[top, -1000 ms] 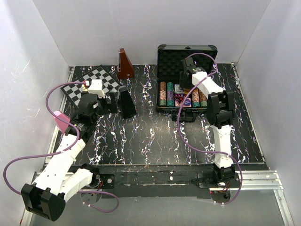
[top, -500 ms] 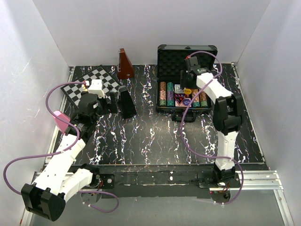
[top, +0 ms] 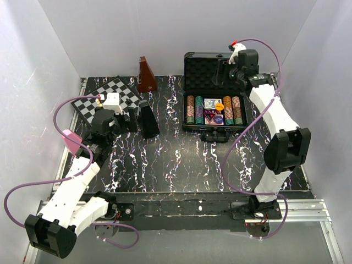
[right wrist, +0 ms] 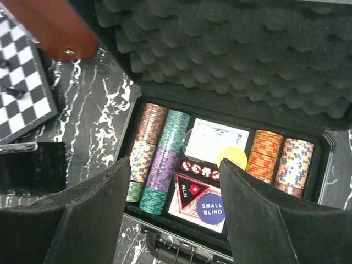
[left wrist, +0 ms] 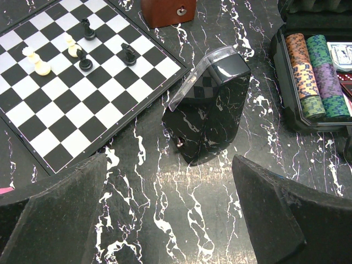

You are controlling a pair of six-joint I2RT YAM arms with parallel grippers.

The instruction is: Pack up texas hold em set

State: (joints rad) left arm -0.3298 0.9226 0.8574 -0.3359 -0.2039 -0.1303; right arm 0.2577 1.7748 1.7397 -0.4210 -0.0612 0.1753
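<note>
Right gripper (right wrist: 173, 164) fingers apart, empty, up by the case (right wrist: 220, 49) lid. Yellow button (right wrist: 232, 158) sits in the case tray below it, beside the orange chip row (right wrist: 264, 155). Left gripper (left wrist: 169, 159) spread wide, empty, well left of the case.

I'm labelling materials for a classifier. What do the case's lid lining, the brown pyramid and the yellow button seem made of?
Lid lining: soft matte black foam, shown by its egg-crate bumps.
Brown pyramid: probably wood or wood-look plastic; smooth reddish-brown face with slight sheen.
Yellow button: likely plastic; flat, evenly coloured disc.
</note>
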